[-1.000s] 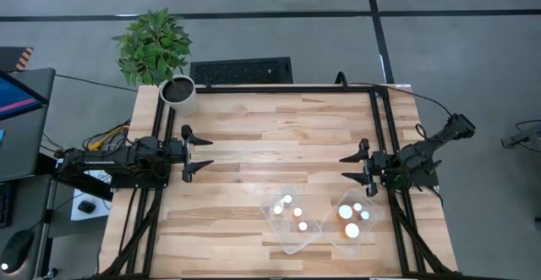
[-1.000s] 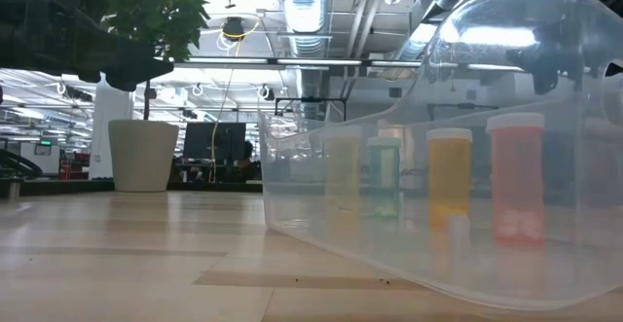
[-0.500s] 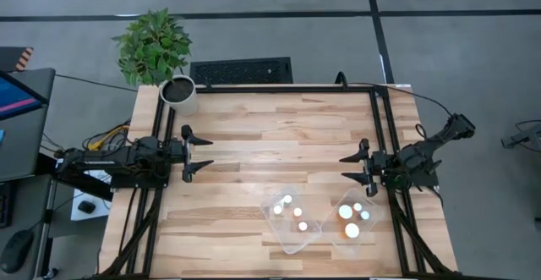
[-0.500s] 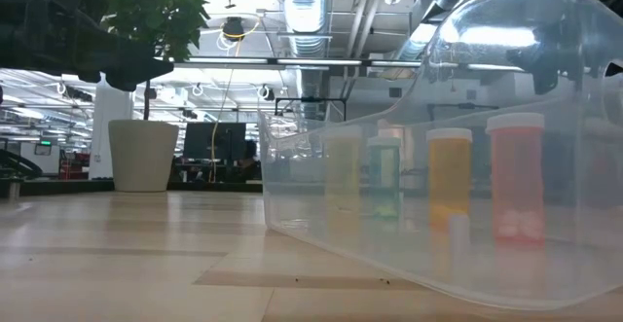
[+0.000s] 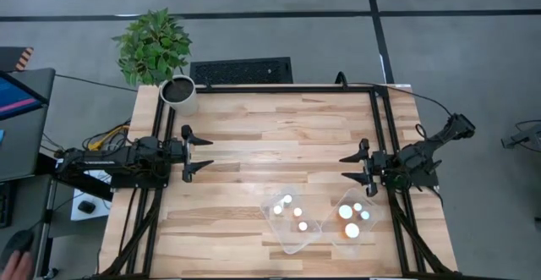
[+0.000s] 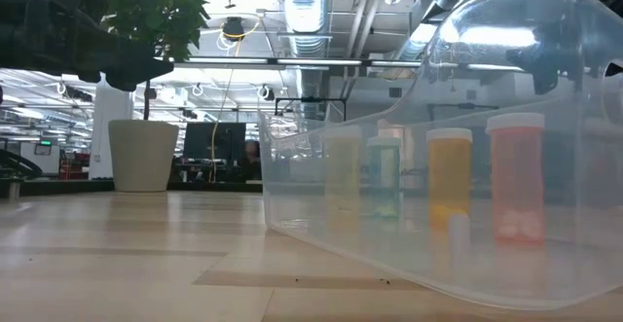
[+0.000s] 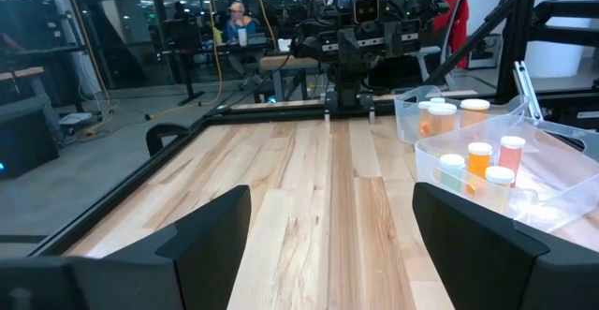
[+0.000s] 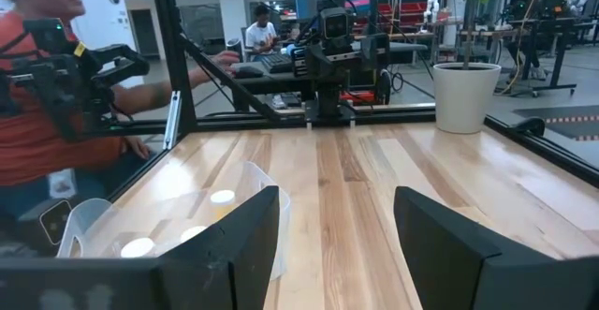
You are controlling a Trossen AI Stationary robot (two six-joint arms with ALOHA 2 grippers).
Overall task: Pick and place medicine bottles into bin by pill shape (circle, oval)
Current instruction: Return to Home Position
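Note:
Two clear bins stand side by side at the table's near right. The left bin (image 5: 292, 221) and the right bin (image 5: 355, 222) each hold several upright white-capped medicine bottles (image 5: 297, 212) (image 5: 352, 229). The low view looks through a bin wall (image 6: 321, 205) at orange and pale bottles (image 6: 450, 181). My left gripper (image 5: 205, 154) hovers open at the table's left edge, pointing level toward the right. My right gripper (image 5: 346, 167) hovers open at the right edge, just beyond the bins, pointing left. Nothing is between the fingers of either, as both wrist views show (image 7: 332, 244) (image 8: 337, 244).
A white plant pot (image 5: 178, 94) with a green plant stands at the far left corner. A black floor grate lies beyond the far edge. A person (image 8: 37, 113) is beside the table's near side in the right wrist view. Bare wood (image 5: 270, 145) lies between the grippers.

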